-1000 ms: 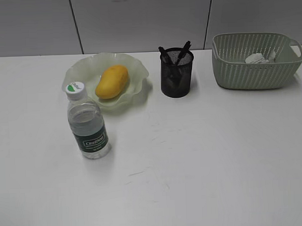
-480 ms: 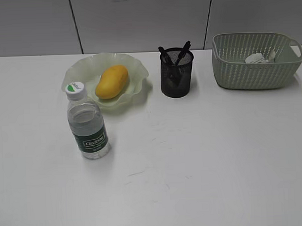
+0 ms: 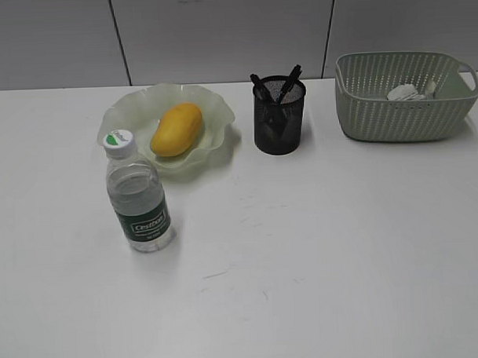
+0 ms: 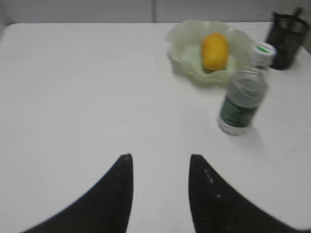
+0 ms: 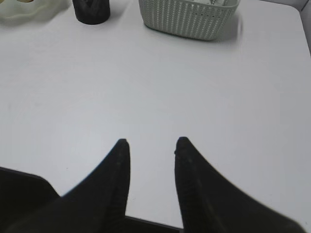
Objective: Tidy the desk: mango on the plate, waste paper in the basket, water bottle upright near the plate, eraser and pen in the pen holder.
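The mango [image 3: 177, 128] lies in the plate [image 3: 213, 105], the water bottle [image 3: 137, 193] stands upright just in front of it, pens poke out of the pen holder [image 3: 280, 115], and the waste paper [image 3: 406, 92] sits in the basket [image 3: 378, 115] — the eraser isn't visible. Little seems left; the likeliest upset is an arm sweep toppling the bottle. The left gripper [image 4: 160, 162] and right gripper [image 5: 151, 144] hang parted and empty above the bare desk [image 3: 344, 254] — touching nothing

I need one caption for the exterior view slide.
Yellow mango on ruffled green plate, clear water bottle upright beside it.
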{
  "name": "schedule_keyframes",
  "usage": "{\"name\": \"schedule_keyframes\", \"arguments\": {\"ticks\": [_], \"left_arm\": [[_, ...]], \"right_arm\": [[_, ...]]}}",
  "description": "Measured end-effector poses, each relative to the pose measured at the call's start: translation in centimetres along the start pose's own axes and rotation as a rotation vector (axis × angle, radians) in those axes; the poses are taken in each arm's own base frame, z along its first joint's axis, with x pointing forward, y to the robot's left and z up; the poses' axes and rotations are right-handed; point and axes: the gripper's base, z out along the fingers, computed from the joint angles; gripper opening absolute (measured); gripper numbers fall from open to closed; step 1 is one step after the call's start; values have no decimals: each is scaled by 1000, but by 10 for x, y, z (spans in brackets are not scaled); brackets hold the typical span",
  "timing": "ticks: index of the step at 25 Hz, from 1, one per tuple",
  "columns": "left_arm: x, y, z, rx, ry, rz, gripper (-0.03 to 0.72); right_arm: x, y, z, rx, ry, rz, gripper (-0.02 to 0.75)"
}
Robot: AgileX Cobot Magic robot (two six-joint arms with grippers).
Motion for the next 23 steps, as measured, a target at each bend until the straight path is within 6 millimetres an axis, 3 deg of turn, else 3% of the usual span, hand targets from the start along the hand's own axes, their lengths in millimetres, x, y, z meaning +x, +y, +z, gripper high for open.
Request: {"name": "schedule_keyframes", "arguments": {"ticks": [3, 6, 23], "left_arm": [[3, -2, -5, -196, -40, -94, 289], [3, -3, -7, -284, -53, -134, 289], [3, -3, -7, -292, -55, -137, 289]], "right_arm": [[1, 0, -2, 4, -16, 6, 267], [4, 0, -7, 2, -48, 10, 267], [4, 1, -7, -5, -50, 12, 267]]}}
